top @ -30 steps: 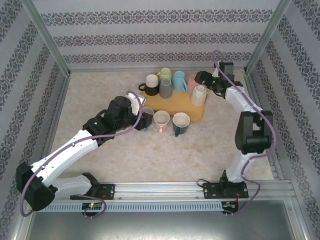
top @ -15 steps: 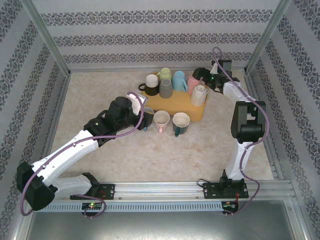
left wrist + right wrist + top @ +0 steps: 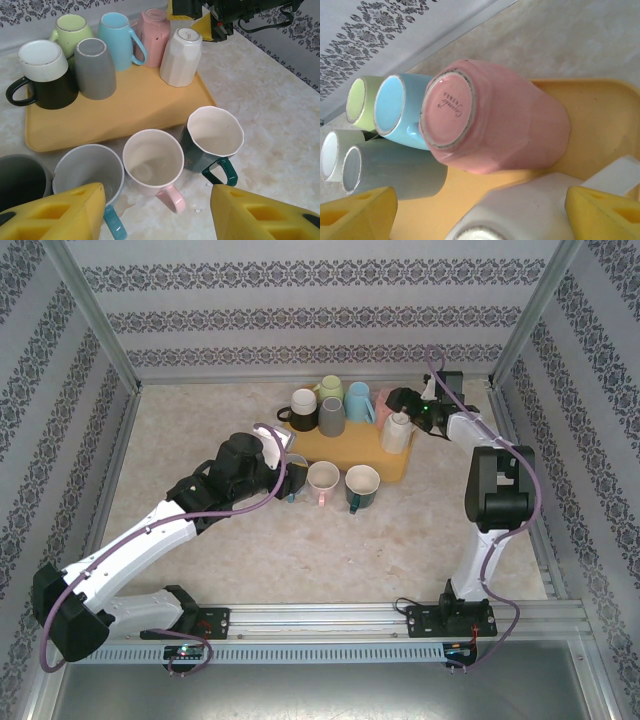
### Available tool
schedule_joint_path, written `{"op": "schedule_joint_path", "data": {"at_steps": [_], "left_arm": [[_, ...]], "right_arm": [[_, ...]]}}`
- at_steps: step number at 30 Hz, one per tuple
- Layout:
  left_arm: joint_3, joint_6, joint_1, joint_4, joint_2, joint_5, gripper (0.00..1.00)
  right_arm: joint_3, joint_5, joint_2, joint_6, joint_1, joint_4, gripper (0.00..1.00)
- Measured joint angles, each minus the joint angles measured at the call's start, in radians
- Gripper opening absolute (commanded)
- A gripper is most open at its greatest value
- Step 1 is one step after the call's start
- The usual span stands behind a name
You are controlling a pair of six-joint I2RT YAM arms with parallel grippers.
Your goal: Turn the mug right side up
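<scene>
Several mugs stand upside down on the yellow tray point(image 3: 372, 456). At its right end are a white faceted mug point(image 3: 397, 431) point(image 3: 535, 207) and a pink mug point(image 3: 383, 400) point(image 3: 495, 120). My right gripper point(image 3: 402, 403) point(image 3: 480, 217) hovers open over these two. Its yellow fingers straddle the white mug's upper part, and I cannot tell if they touch it. My left gripper point(image 3: 292, 478) point(image 3: 157, 215) stands open and empty above the upright mugs in front of the tray.
Blue point(image 3: 116, 39), green point(image 3: 72, 31), grey point(image 3: 95, 67) and black-and-white point(image 3: 45, 75) mugs stand inverted at the tray's left and back. Upright on the table are a grey mug point(image 3: 89, 170), a pink-handled mug point(image 3: 152, 160) and a dark green mug point(image 3: 212, 135). The frame post stands close behind my right arm.
My right arm's elbow has swung a little away from the right wall, and its gripper has shifted slightly by the pink and white mugs. The left arm has not moved.
</scene>
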Motion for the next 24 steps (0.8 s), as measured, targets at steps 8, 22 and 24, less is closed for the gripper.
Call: {"op": "schedule_joint_path", "data": {"at_steps": [8,22,24], "left_arm": [[0.000,0.000,0.000,0.000,-0.012,0.005,0.58],[0.000,-0.008,0.000,0.000,-0.018,0.011,0.58],[0.000,-0.008,0.000,0.000,-0.018,0.011,0.58]], "right_arm": [[-0.107,0.018,-0.107,0.020,0.044,0.006,0.87],[-0.317,0.029,-0.244,0.106,0.190,0.064,0.87],[-0.335,0.043,-0.278,0.092,0.217,0.050,0.87]]}}
